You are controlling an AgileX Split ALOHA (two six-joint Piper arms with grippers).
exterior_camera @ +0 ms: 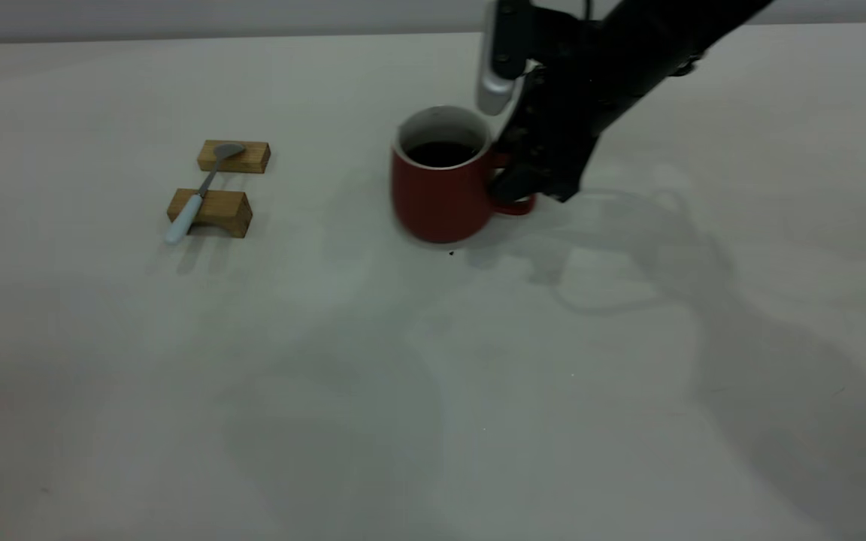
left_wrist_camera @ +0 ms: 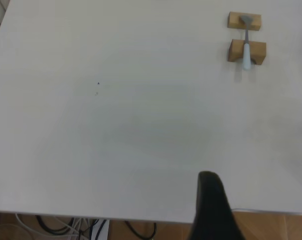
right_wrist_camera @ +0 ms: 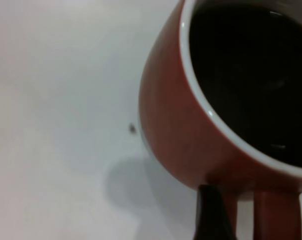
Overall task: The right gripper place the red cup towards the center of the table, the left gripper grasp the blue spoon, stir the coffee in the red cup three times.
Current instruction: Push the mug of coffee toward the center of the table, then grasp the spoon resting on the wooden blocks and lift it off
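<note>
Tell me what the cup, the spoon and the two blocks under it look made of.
Red cup: likely glazed ceramic, with a thick white rim and red outside.
Blue spoon: grey neck and bowl look like matte metal; the pale-blue handle could be plastic or enamel.
Blocks: tan with a grain-like tone, probably unfinished wood.

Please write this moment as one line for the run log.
phase: placing cup | right gripper: at red cup handle | blue spoon: on two wooden blocks, untouched | left gripper: off the table edge

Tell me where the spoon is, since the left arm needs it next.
In the exterior view the spoon lies at the table's left, bridging two wooden blocks, well left of the cup.
</note>
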